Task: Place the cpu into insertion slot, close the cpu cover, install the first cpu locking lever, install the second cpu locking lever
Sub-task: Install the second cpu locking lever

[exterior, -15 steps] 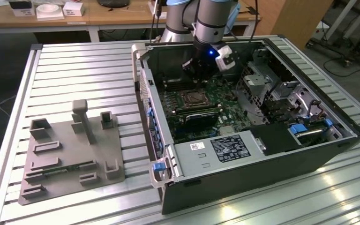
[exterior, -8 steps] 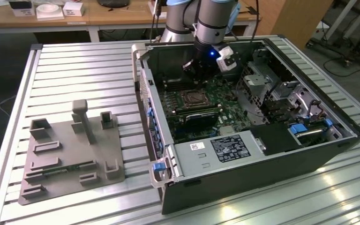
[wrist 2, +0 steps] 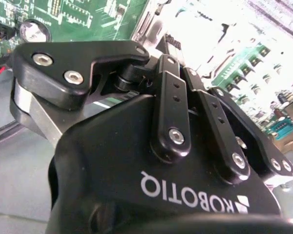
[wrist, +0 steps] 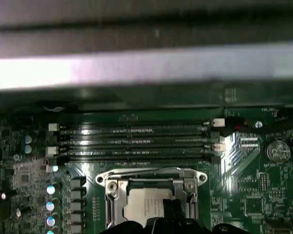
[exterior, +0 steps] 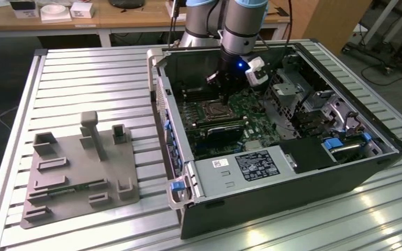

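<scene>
The gripper point(exterior: 223, 102) is being held low inside the open computer case point(exterior: 257, 206), directly over the insertion slot point(exterior: 215, 111), towards the exterior view's left of the motherboard. In the first wrist view its tips point(wrist: 170, 214) are being kept drawn together, almost touching, and nothing is seen clamped between them. They are being rested on, or just above, the cover's side frame at the cpu's right edge; which of the two cannot be told.

The cpu is lying flat in the slot, and the cpu cover point(wrist: 188, 186) is being seen down around it, its window framing the silvery face.

Judged from this, the chip or its contacts are being put at risk if too much downward force is applied through the narrow tips. The cover is also likely to be scraped or lifted if the tips are dragged sideways while pressed down.

Being counted:
- one cpu
- one slot
- one cover
- one gripper
- four long memory slots point(wrist: 136, 144) just beyond the socket
- one grey fixture plate point(exterior: 68, 178) on the slatted table point(exterior: 89, 78) at the exterior view's left

The locking levers cannot be counted with confidence.
</scene>
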